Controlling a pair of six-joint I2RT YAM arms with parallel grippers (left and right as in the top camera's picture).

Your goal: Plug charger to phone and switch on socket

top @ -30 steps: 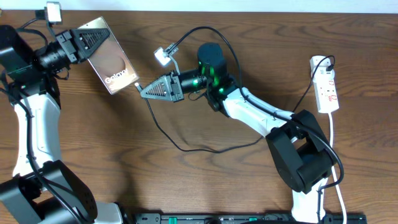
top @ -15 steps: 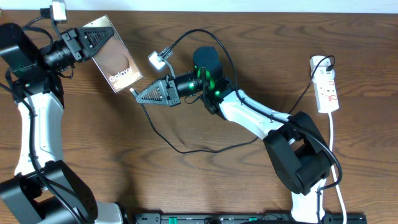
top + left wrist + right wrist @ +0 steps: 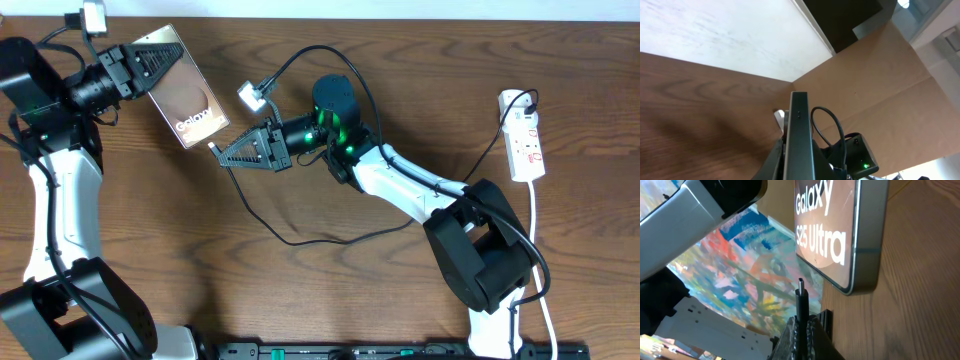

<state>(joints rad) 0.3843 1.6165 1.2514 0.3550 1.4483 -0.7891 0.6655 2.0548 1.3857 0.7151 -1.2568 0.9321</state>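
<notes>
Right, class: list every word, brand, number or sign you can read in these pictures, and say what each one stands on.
"Galaxy S25 Ultra": white lettering on the bronze-brown flat phone, clear in the right wrist view.
"Galaxy": the same lettering in the overhead view, where only this first word can be made out.
Red markings on the small white power strip: too small to read.
No other text is legible.
</notes>
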